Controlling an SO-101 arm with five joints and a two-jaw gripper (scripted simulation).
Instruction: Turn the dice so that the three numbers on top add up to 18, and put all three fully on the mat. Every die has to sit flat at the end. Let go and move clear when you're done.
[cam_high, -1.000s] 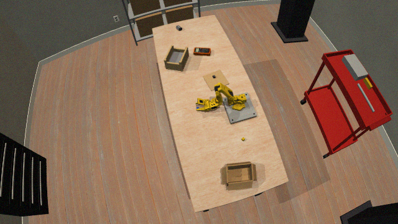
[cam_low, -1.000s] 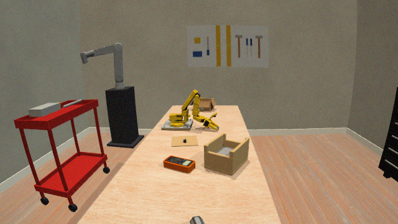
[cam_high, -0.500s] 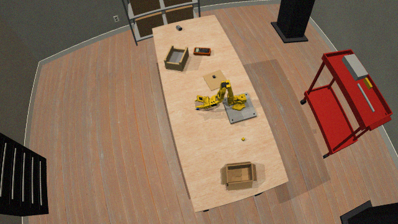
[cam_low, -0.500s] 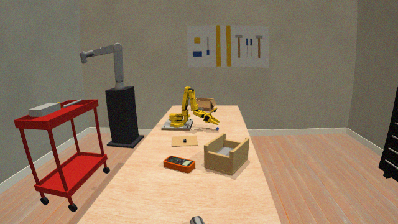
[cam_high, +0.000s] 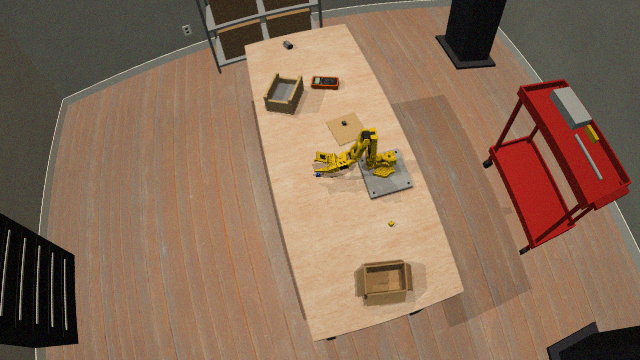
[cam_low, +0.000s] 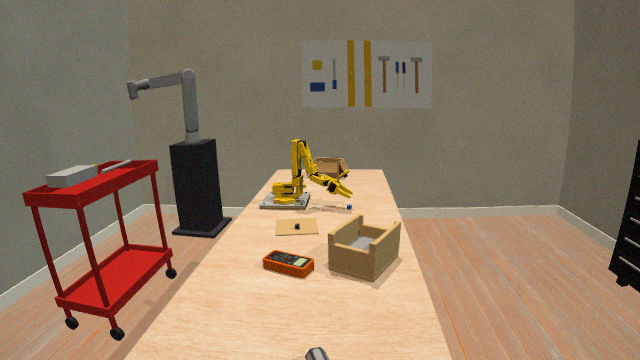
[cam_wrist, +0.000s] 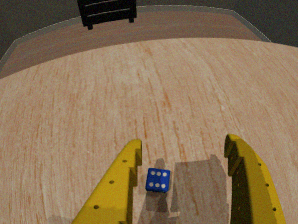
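Note:
A blue die (cam_high: 318, 175) (cam_low: 349, 206) (cam_wrist: 158, 180) lies on the table, away from the mat; its face with six pips shows in the wrist view. My gripper (cam_high: 316, 164) (cam_low: 349, 184) (cam_wrist: 183, 141) is open and empty, held above the table over the blue die; in the wrist view the die appears between the fingers, nearer the left one. A black die (cam_high: 344, 122) (cam_low: 297, 226) sits on the tan mat (cam_high: 340, 136) (cam_low: 284, 231); its pips are too small to read. A yellow die (cam_high: 391, 223) lies on the table beyond the arm's base; its pips cannot be read.
An open-fronted wooden box (cam_high: 284, 107) (cam_low: 350, 262) and an orange multimeter (cam_high: 325, 83) (cam_low: 288, 264) stand past the mat. A cardboard box (cam_high: 385, 296) stands at the opposite table end. A small dark grey object (cam_high: 288, 45) (cam_low: 317, 354) lies near the far edge.

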